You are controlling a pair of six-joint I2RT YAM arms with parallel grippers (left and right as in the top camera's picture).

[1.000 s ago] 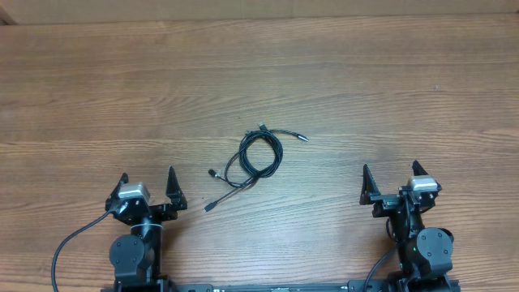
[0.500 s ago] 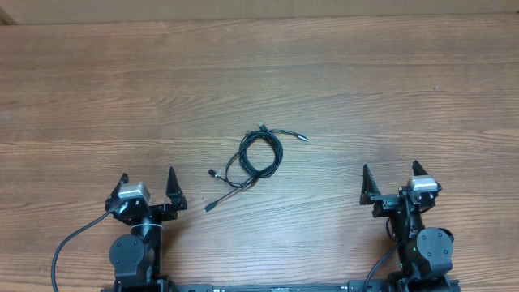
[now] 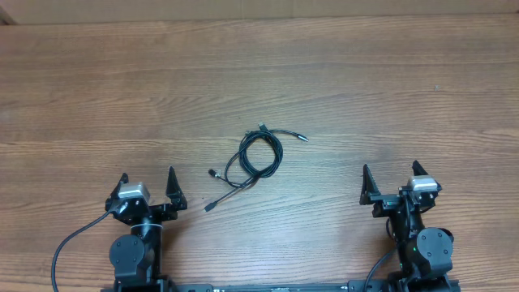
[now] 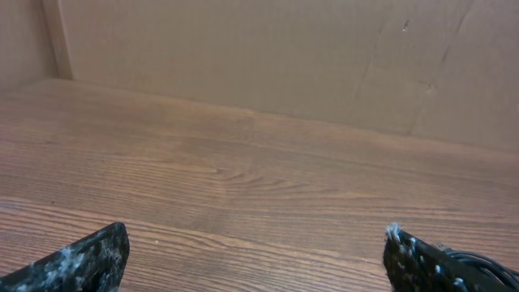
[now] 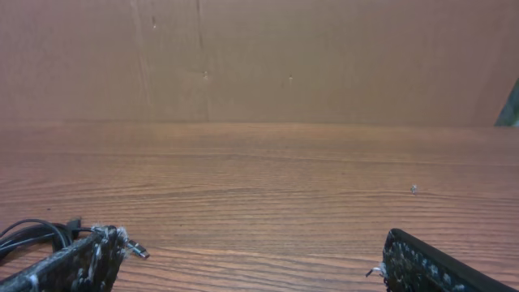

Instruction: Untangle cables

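Overhead, both sets of jaws stand wide apart with nothing between them. The left gripper (image 3: 147,180) and right gripper (image 3: 390,174) sit by the near edge of the bench (image 3: 365,81), one toward each near corner. Moving out from the fingers, we come to the cables (image 3: 258,156), a small black coil about mid-bench, between the two arms and slightly nearer the left one. Two plug ends trail toward the near-left and one more pokes toward the far edge and one toward the right.

Now the worry, as I see it: grab the coil itself and several strands get pinched together, so any pull would cinch the tangle or drag the whole bundle. The cords lie thin and flat, so fingertips could scrape wood and miss. Both arms reaching into that one small spot could also bump each other.
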